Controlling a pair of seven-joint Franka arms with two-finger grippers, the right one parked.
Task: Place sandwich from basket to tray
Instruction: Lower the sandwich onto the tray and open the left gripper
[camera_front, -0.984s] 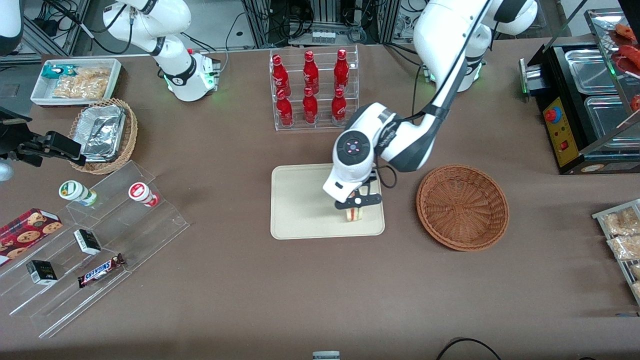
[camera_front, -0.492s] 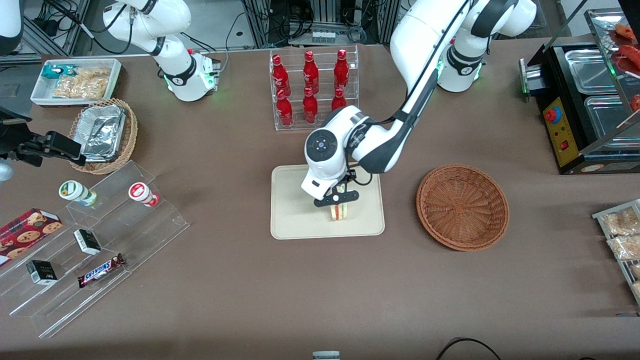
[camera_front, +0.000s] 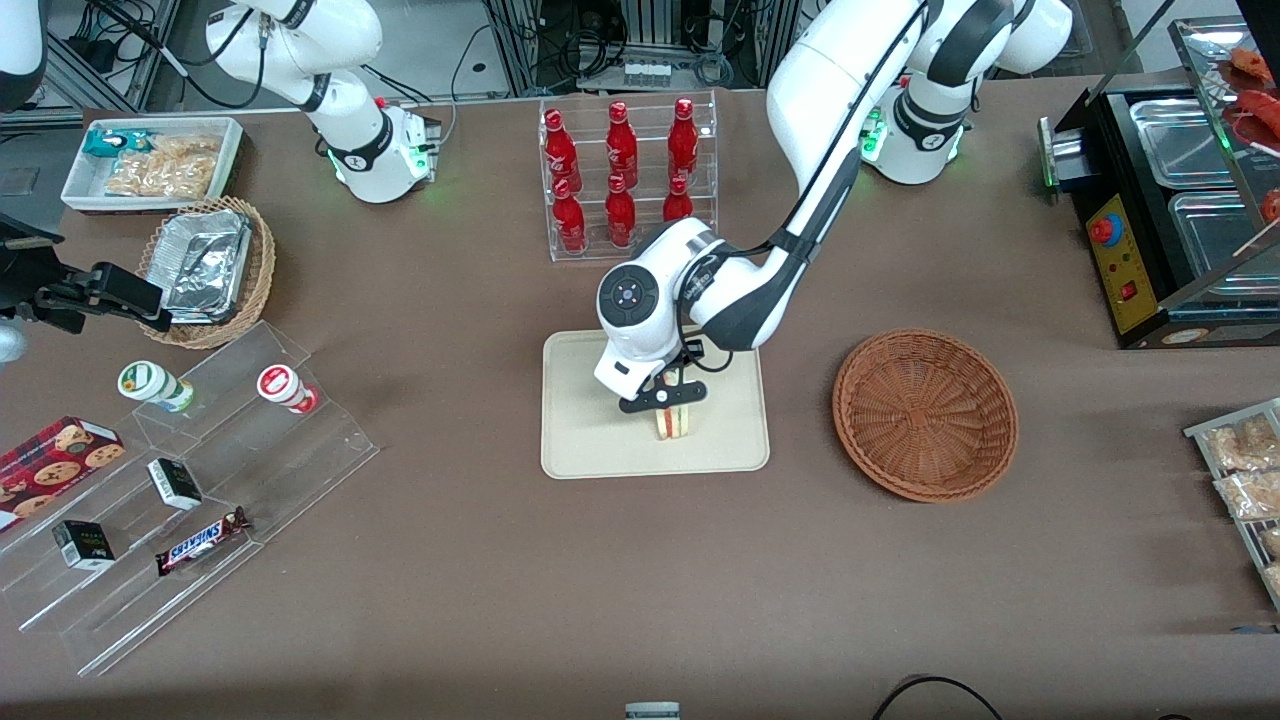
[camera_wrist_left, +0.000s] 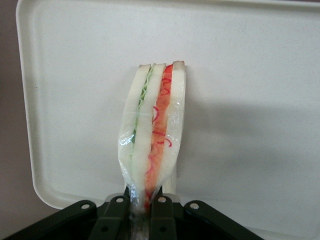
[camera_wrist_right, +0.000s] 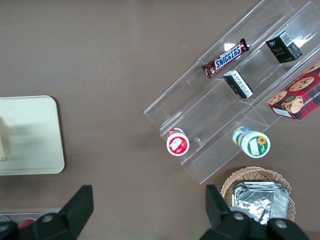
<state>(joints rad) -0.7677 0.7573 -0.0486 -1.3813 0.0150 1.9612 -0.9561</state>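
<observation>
My gripper (camera_front: 667, 399) hangs over the cream-beige tray (camera_front: 580, 440), near the tray's middle, with the jaws clamped on the wrapped sandwich (camera_front: 675, 423). In the wrist view the sandwich (camera_wrist_left: 152, 132) hangs straight out from my fingertips (camera_wrist_left: 116, 206), pinched at its narrow end, with its long axis running directly away from the jaws and its cut edge with red and green filling facing the camera. Its free end points at the tray floor (camera_wrist_left: 250, 75); whether it already touches I cannot tell. Bare tray surface surrounds the wedge on every side, so in my judgement a short descent and release has room without crowding the rim. The reddish-brown wicker basket (camera_front: 925, 412) sits well apart toward my arm's end of the table, holding nothing visible.
</observation>
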